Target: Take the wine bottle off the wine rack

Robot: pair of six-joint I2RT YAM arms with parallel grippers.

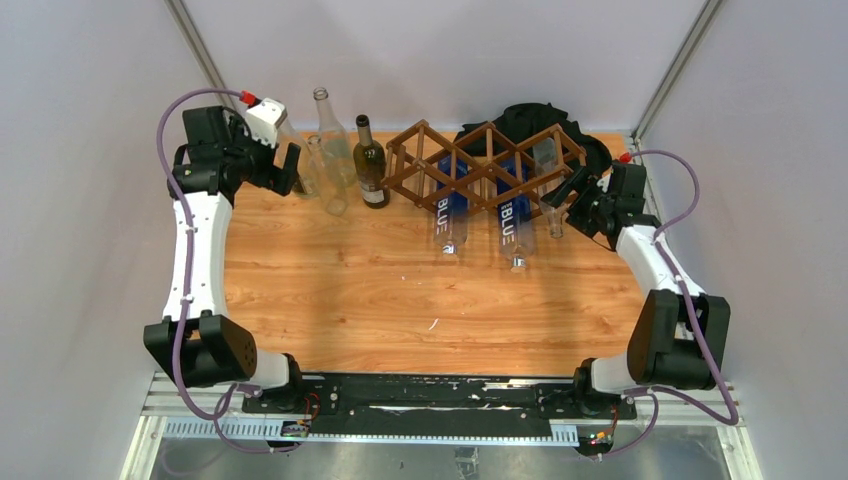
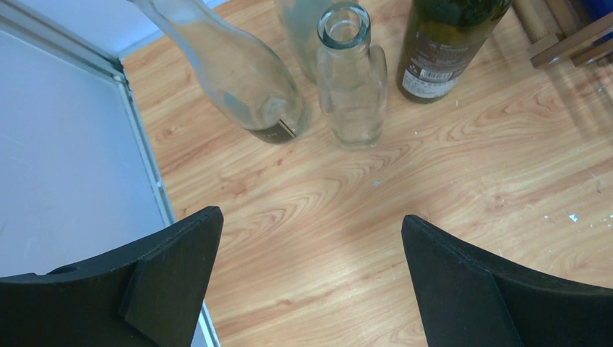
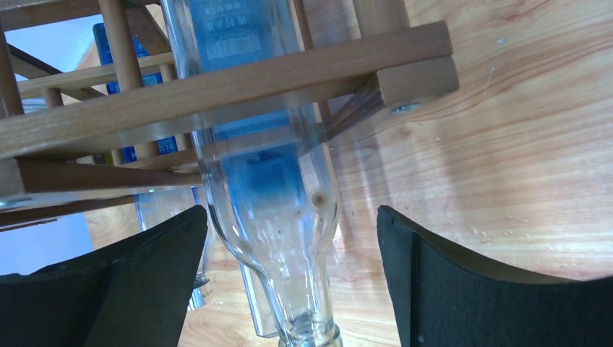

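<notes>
Straddling the shoulder of a clear glass wine bottle (image 3: pixel 271 217), the right gripper (image 3: pixel 293 217) has its two black fingers (image 3: pixel 123 289) spread wide. One sits almost against the glass and the other stands apart from it, so nothing is gripped yet. That bottle lies in the end cell of the wine rack (image 1: pixel 470 160), a dark wooden lattice at the far side of the table (image 1: pixel 400 300), on the robot's right, with its neck pointing toward the near edge. Doing this step well probably means centring the jaws on the narrowing shoulder, closing firmly because smooth glass can slip, then drawing the bottle straight out along its own length so the slats are not dragged with it. A blue-labelled bottle (image 1: pixel 512 220) lies just beside it in the next cell, and another (image 1: pixel 447 215) beyond that; both look empty. The held-for bottle also looks empty, with blue showing through its glass. A black cloth (image 1: pixel 530 115) is bunched behind the rack. Well apart at far left, the left gripper (image 2: pixel 311 220) hangs wide open over bare wood, near standing bottles: a dark green one (image 2: pixel 448 43), a leaning clear one (image 2: pixel 238 72) and a small uncapped clear one (image 2: pixel 350 79), seemingly all empty.
</notes>
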